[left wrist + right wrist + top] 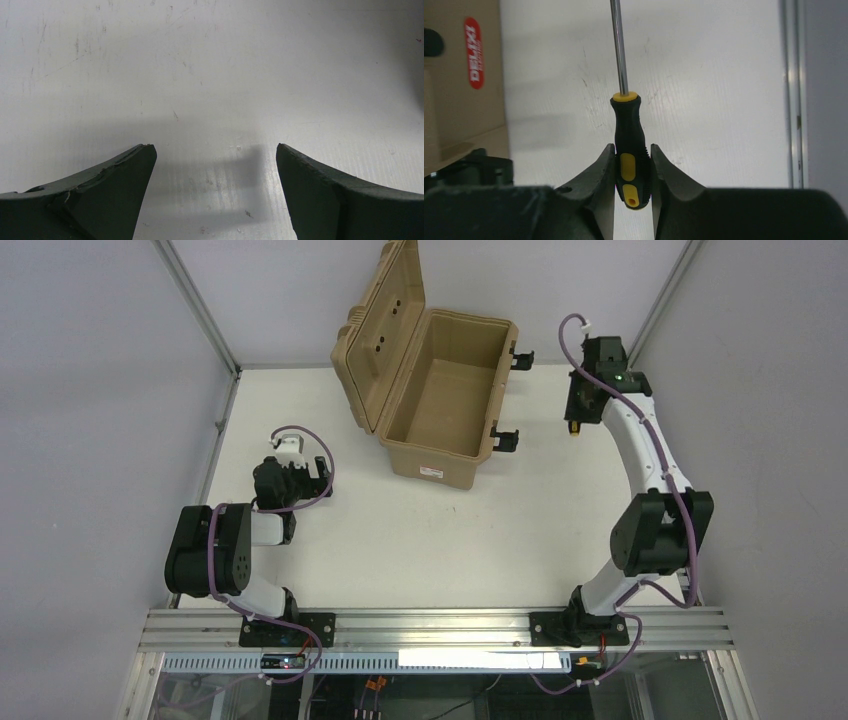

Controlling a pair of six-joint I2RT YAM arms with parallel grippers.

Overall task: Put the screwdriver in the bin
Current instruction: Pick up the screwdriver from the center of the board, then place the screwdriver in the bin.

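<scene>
Right fingers [596, 180] clamp the screwdriver [626, 125] by its handle end at 3 o'clock of the bin [440, 462], left fingers [110, 185] apart; the protruding shaft could catch the rim and twist loose.

Left arm [205, 555] and right arm [640, 445]: white curved links, black joint housings. Purple cables [296, 428] looped along each, white connectors. Fingers [100, 200] matte black, tapered, scuffed
</scene>
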